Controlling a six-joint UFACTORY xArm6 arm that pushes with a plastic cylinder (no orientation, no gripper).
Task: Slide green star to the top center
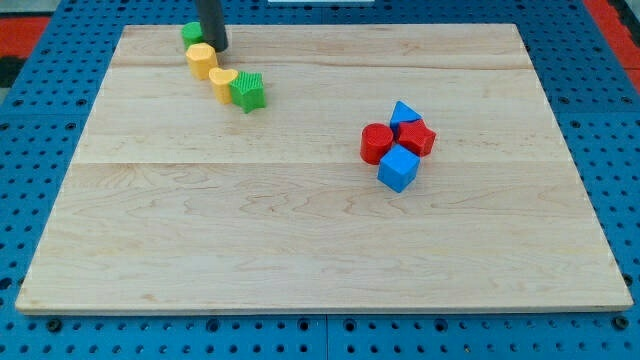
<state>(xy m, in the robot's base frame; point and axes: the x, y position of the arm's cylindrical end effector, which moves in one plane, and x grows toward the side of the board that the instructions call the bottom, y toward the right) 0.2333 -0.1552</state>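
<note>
The green star (247,91) lies at the upper left of the wooden board (320,230), touching a yellow block (222,82) on its left. Another yellow block (201,60) sits up and left of that one. A green block (191,33) lies near the board's top edge, partly hidden by the rod. My tip (215,46) stands just right of the green block and the upper yellow block, up and left of the green star, not touching the star.
A cluster right of centre holds a red cylinder (376,143), a blue triangular block (404,113), a red star-like block (415,137) and a blue cube (398,168). A blue pegboard surrounds the board.
</note>
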